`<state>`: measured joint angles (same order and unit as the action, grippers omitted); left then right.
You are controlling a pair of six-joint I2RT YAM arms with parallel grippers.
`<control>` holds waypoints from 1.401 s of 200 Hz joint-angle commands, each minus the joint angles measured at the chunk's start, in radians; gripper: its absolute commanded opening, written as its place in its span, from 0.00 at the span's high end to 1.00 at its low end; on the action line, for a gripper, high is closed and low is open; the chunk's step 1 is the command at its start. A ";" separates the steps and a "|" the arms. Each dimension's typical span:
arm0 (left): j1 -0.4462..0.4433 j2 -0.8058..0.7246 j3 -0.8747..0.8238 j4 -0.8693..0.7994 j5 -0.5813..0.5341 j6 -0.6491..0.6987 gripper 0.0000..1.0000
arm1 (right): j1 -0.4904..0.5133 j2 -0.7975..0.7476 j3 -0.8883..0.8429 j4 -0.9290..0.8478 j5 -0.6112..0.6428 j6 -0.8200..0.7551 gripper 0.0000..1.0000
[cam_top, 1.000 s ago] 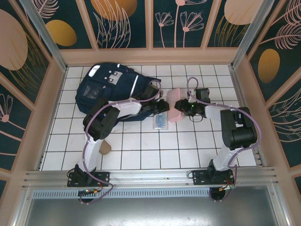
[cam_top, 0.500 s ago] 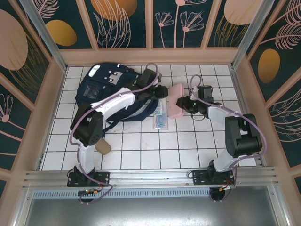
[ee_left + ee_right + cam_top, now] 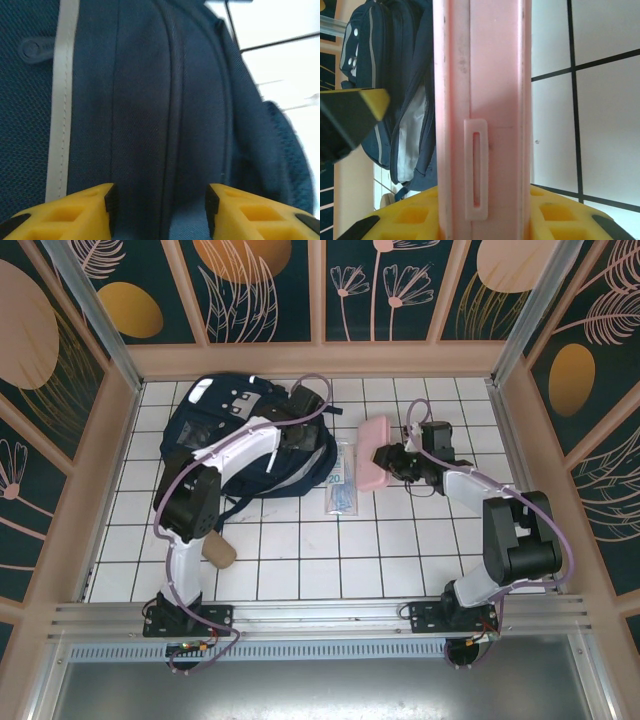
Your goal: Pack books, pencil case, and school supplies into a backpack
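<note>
Your right gripper [image 3: 393, 457] clamps the pink pencil case [image 3: 373, 455]; the school supplies packet [image 3: 342, 483] lies between it and the backpack [image 3: 210, 435]. Your left gripper [image 3: 298, 438], jaws apart, has swung from the case over to the backpack.

The school supplies [image 3: 342, 486] lie between backpack [image 3: 215, 430], left, and pencil case [image 3: 372, 453], right

Left gripper [image 3: 161, 200] parted; right gripper [image 3: 482, 205] clamps pencil case [image 3: 480, 75]
</note>
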<state>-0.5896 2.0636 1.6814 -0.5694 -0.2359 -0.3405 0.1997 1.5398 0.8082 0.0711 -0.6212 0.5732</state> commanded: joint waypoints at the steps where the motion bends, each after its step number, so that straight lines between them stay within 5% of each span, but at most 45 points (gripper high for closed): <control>1: -0.004 0.036 0.009 -0.050 -0.096 0.055 0.51 | 0.020 -0.048 -0.009 0.055 -0.017 0.029 0.70; 15: -0.005 0.041 0.004 -0.049 -0.141 0.066 0.55 | 0.032 -0.054 -0.010 0.065 -0.016 0.043 0.70; 45: -0.005 0.020 -0.008 -0.026 -0.194 0.083 1.00 | 0.065 -0.060 -0.002 0.091 -0.012 0.079 0.70; 81: 0.011 -0.072 0.023 -0.026 -0.201 0.071 1.00 | 0.120 -0.045 0.008 0.192 -0.002 0.168 0.71; 141: 0.114 -0.251 0.094 -0.022 -0.044 0.051 1.00 | 0.240 0.071 0.097 0.372 0.081 0.327 0.71; 207: 0.221 -0.318 0.118 0.003 0.151 -0.006 1.00 | 0.390 0.363 0.354 0.431 0.206 0.451 0.72; 280: 0.226 -0.328 0.121 0.003 0.177 -0.031 1.00 | 0.500 0.672 0.628 0.400 0.368 0.624 0.71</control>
<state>-0.3710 1.7969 1.7588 -0.6445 -0.0658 -0.3462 0.6796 2.1571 1.3487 0.4431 -0.3210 1.1252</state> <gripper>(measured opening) 0.050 0.334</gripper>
